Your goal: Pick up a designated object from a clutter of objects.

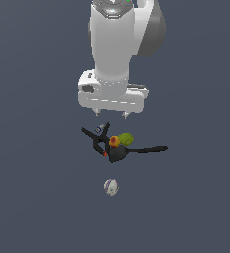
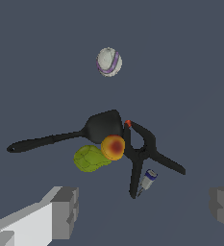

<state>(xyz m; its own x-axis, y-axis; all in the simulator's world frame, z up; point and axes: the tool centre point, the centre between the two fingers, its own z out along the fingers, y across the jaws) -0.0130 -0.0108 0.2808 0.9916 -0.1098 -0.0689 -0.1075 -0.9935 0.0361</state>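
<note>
The black utensil (image 1: 136,150) lies flat, handle pointing toward the exterior view's right (head partly hidden behind the orange-red fruit (image 1: 114,142)); fingers (image 2: 65,211) spread wide above.

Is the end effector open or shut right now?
Open. In the wrist view its two fingers stand far apart, with nothing between them; the end effector hangs above the clutter.

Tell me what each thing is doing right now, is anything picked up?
gripper: jaws open, empty, above the pile.
black utensil: lying flat, not picked up.
black clamp: lying down.
orange-red fruit: resting against the utensil's head.
yellow-green fruit: beside the orange-red one.
whitish ball: sitting alone.
</note>
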